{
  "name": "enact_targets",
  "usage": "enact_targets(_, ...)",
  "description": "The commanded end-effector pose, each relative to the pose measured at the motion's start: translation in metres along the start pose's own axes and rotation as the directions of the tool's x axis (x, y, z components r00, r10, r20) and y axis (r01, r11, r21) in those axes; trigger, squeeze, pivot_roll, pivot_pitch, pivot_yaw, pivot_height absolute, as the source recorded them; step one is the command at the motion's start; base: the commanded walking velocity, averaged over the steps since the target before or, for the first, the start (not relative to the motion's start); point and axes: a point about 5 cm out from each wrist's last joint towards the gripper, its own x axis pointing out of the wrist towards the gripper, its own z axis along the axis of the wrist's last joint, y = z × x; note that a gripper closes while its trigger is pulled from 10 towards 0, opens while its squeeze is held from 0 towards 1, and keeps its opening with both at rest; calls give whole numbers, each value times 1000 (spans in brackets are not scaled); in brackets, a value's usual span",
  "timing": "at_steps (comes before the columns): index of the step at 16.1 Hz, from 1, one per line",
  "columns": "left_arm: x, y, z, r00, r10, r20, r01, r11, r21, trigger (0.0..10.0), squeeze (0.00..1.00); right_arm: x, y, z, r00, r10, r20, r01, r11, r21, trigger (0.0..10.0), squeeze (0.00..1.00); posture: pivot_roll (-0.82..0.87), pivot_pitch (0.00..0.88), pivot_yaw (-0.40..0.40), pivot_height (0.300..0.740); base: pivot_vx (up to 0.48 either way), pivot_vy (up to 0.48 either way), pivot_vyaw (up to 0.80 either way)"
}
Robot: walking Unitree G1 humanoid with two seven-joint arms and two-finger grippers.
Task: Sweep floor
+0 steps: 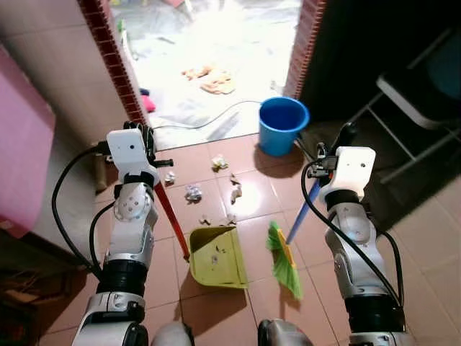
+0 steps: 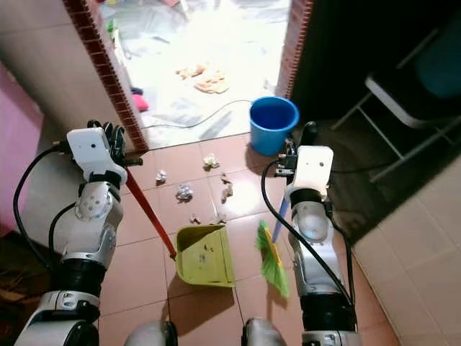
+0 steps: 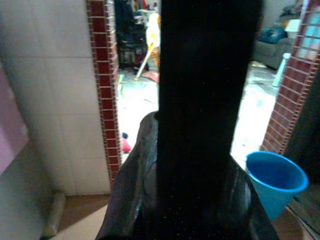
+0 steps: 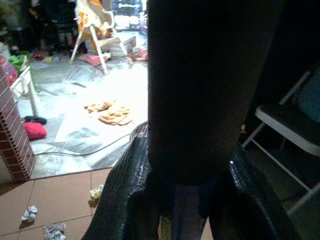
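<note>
While both silver arms reach forward over the tiled floor (image 1: pixel 180 288), each one grips a long handle. The left tool (image 1: pixel 148 144) is clamped on the red handle (image 1: pixel 171 220) of the dustpan (image 1: pixel 216 256), fingers pressed against the shaft near its top end. That handle slants down from the tool toward the robot's right, ending at the near left corner of the yellow-green pan, which lies flat on the tiles with its open mouth pointing to the robot's right, toward the broom.

The right tool (image 1: pixel 338 148) is pinched round the blue handle (image 1: pixel 302 213) of the broom (image 1: pixel 284 259). Its long axis leans down and to the robot's left from the tool, and the green bristles rest on the floor just beside the pan's right edge (close, though whether they touch is hard to tell).

Crumpled paper scraps (image 1: pixel 193 192) lie scattered on the tiles ahead of the pan, between it and the doorway. A blue bucket (image 1: pixel 282 124) stands at the threshold, ahead of the right tool. Beyond it the bright outer floor shows a cable (image 1: pixel 209 119) and an orange cloth (image 1: pixel 212 79). A folding chair (image 1: pixel 418 101) stands in shadow on the robot's right.

Both forearms are roughly level, tools pointing forward.
</note>
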Motion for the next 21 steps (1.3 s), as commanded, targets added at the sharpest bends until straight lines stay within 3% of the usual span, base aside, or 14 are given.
enact_targets(1,7,6,21,996,17,83,-17,1000,10,10000,0,4,7,7,999,25,33,-26,1000,11,10000,0,-49,114,43,740,379,292,0)
enact_targets(10,11,5,30,993,11,119,-14,1000,21,10000,0,4,1,8,999,-10,46,11,1000,-26,10000,0,-53,115,46,740,381,290,0)
enact_targets(15,11,5,31,992,9,123,-13,999,30,10000,0,3,1,8,999,-12,49,13,1000,-20,10000,0,-51,120,47,740,421,96,0)
enact_targets(21,7,4,14,996,23,86,-30,995,91,10000,0,-1,0,7,999,-14,46,16,1000,-26,10000,0,-64,145,47,740,0,0,0)
